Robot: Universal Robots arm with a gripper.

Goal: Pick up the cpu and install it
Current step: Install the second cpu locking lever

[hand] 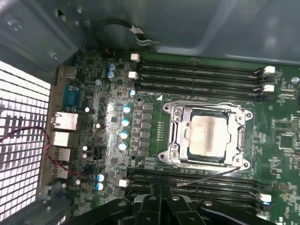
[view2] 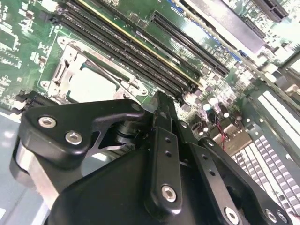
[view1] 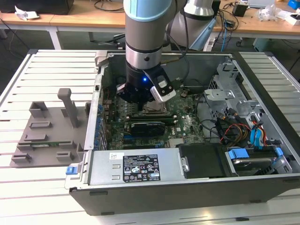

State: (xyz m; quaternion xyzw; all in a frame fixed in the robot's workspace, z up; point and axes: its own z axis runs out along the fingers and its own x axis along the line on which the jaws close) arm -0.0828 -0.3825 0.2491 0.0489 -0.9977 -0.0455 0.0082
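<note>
The cpu [hand: 207, 137] is a small square chip with a silvery-grey top, lying flat inside the metal socket frame [hand: 174, 112] on the green motherboard [hand: 112, 112]; it also shows as the pale cpu [view2: 91, 86] in the second wrist view. My black gripper [hand: 161, 190] hangs just above the board, beside the socket and apart from the chip. Its fingers are shut together with nothing between them. In the exterior view the gripper [view1: 145, 101] reaches down into the open computer case [view1: 262, 93] over the board's middle.
Black memory slots [hand: 197, 77] run along both sides of the socket, and a thin wire lever [hand: 206, 176] lies beside it. A grey plastic tray [view1: 47, 136] with upright posts sits at the exterior view's left. A power supply [view1: 136, 166], drive cage [view1: 225, 89] and cables [view1: 234, 131] crowd the case.
</note>
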